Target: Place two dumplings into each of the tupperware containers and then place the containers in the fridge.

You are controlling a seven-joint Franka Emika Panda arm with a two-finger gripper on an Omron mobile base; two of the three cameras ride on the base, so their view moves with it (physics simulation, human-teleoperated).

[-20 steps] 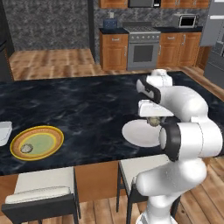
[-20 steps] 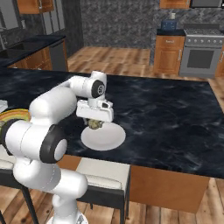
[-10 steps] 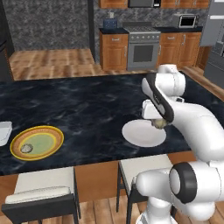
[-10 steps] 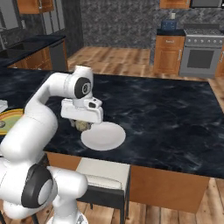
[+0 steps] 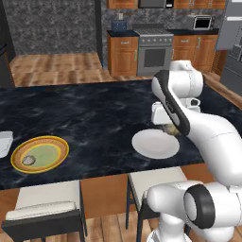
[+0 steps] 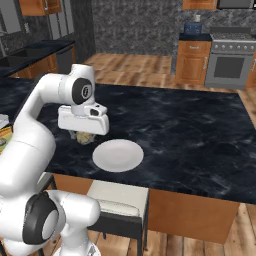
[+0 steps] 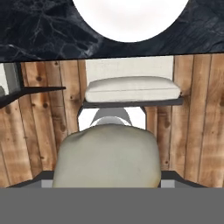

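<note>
Step in hand: carrying one dumpling (image 7: pixel 107 155) from the white plate to the white container (image 5: pixel 155 144) at the far left; judged as the transfer leg of the filling stage.
Hand: the hand (image 6: pixel 83 135) is pinching the dumpling, jaws set wide around its bulk and pointing down.
Dumpling position: held clear of the tabletop (image 5: pixel 85 116), drawn back toward the robot, past the tabletop's near edge and well away from the white plate. The hand view looks past it to a stool cushion (image 7: pixel 131 89) and the wooden floor, so it is not yet above the container.
White plate: shallow and round, lying flat near the tabletop's front edge; nothing is seen inside it.
Container: a white corner (image 5: pixel 4 142) at the far left of the tabletop, well apart from the hand; contents cannot be told.
Plate: a yellow-rimmed green plate (image 5: pixel 40 154) carries another dumpling (image 5: pixel 29 160).
Dumpling appearance: rounded beige-grey lump, softly creased, wide enough to fill the gap between the jaws; likely soft, so a gentle grip suits.
Next move: shift the hand to the far left until the dumpling sits over the container's middle, lower, then release.
Progress: early; no container is filled, and the fridge stage has not begun.
Risk: releasing here would drop the dumpling off the edge.
</note>
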